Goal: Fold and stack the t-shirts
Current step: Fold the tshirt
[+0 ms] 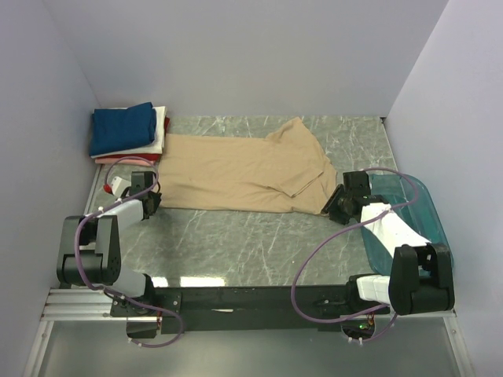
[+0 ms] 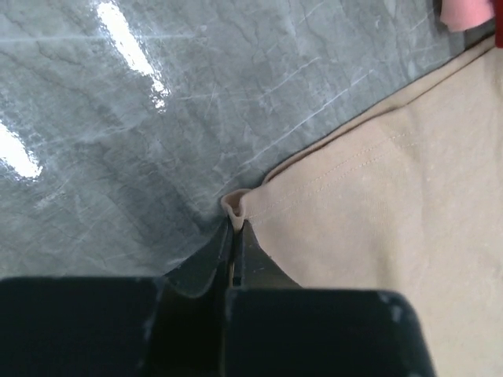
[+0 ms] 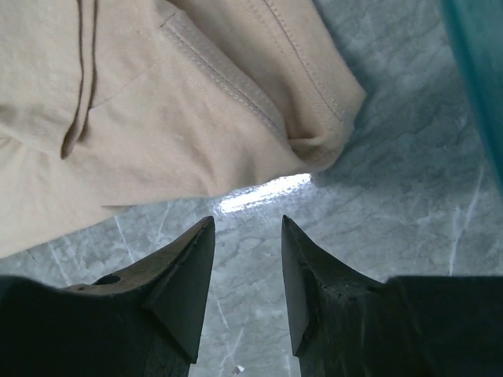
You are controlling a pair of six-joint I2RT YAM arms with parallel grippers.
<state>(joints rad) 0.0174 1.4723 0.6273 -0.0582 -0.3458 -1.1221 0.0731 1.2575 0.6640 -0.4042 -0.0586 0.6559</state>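
A tan t-shirt (image 1: 240, 171) lies spread across the middle of the table, hem to the left, sleeves to the right. My left gripper (image 1: 152, 201) is shut on the shirt's near-left hem corner (image 2: 234, 206), pinching a small fold of tan cloth. My right gripper (image 1: 333, 206) is open and empty, just in front of the shirt's near-right sleeve (image 3: 314, 133), with bare table between its fingers (image 3: 189, 275). A stack of folded shirts, navy (image 1: 122, 128) on top over white and red, sits at the back left.
A teal translucent tub (image 1: 409, 224) stands at the right edge, partly under my right arm. Grey marble table (image 1: 236, 243) lies in front of the shirt. White walls close in the back and sides. A pink cloth edge (image 2: 465, 12) shows top right in the left wrist view.
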